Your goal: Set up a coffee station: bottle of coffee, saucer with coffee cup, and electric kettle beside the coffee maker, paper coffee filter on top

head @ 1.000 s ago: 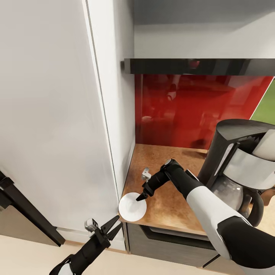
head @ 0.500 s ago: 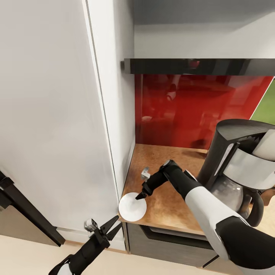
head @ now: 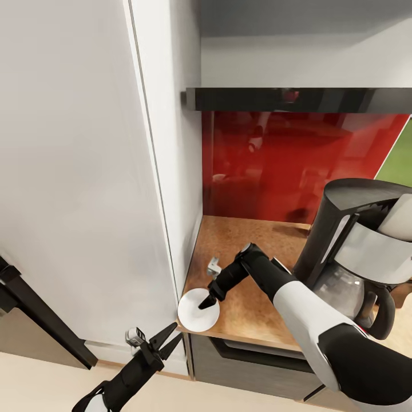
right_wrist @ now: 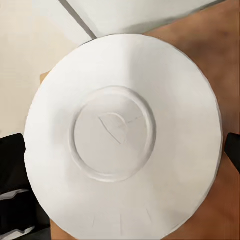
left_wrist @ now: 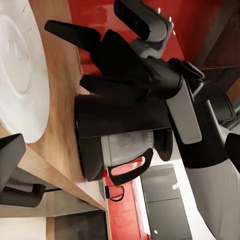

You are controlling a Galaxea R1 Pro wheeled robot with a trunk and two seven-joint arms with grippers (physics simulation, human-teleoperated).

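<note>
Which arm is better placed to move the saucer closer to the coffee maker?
The right. Its hand hangs directly over the saucer at the countertop's corner edge, while the left hand sits lower, off the counter.

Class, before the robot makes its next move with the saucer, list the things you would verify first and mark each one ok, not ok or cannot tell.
1. Saucer fully supported on the kitchen countertop: not ok, its rim overhangs the front left corner.
2. Right hand positioned over the saucer: ok, in the right wrist view the plate sits centred below.
3. Right hand state: cannot tell whether its fingers are open or shut.
4. Left hand clear of the saucer: ok, it is open, below the counter edge.
5. Coffee maker on the countertop: ok.
6. Saucer bare, ready for the cup: ok.
</note>
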